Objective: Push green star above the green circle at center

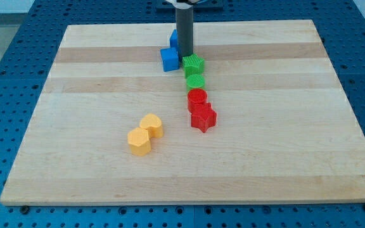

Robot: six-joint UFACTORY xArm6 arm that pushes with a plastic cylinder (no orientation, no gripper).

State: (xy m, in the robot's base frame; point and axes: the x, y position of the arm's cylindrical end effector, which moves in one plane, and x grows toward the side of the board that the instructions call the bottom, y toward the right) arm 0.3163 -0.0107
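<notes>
Near the board's top edge, my tip (185,57), a bare rod holding nothing, touched the green star (194,64), which sat directly above the green circle (195,80), apparently nudged into line.

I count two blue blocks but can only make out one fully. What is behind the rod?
Behind my tip a second blue block shows only as a sliver; its shape is hidden. The blue cube sits in full view.

The pale wooden board (94,76) carries blue blocks (168,59) at twelve o'clock, a green star (193,64), green circle (195,80), red blocks (201,109) centrally, and yellow blocks (144,134) at seven o'clock.
</notes>
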